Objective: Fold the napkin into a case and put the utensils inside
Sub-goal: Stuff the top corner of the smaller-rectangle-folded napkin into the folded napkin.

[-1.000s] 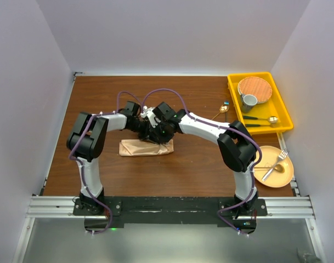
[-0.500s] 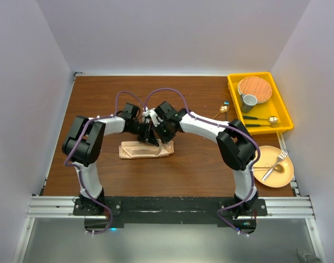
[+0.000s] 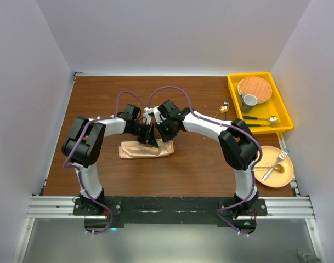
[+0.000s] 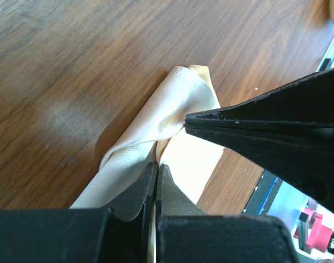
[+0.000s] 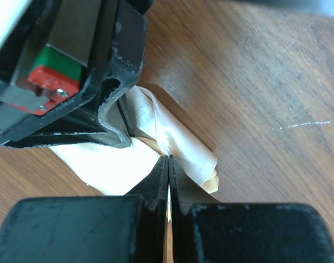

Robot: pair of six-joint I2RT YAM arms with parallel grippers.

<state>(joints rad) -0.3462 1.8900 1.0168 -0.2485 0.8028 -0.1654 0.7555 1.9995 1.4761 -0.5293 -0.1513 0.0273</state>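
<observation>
Near the middle of the wooden table (image 3: 101, 98), a little left of centre, we see the napkin (image 3: 135, 150) lying as a narrow folded strip. Its long axis runs left to right in the top view, roughly parallel to the near edge, with one short end toward each arm's side. Both arms reach in over its right half. The left gripper (image 4: 157, 167) has its fingers pressed together, with a raised fold of the satin caught at their tips. The right gripper (image 5: 168, 160) is pressed together too, nipping a fold of the same cloth just beside the left one. In the wrist views the two sets of tips sit close and almost face each other, and the cloth lifts off the wood into a soft ridge between them. The cutlery lies well apart on the right: a gold spoon (image 3: 224, 109) with a blue part on the table beside the yellow tray (image 3: 232, 93), and a fork (image 3: 276, 163) on the orange plate (image 3: 287, 178).
</observation>
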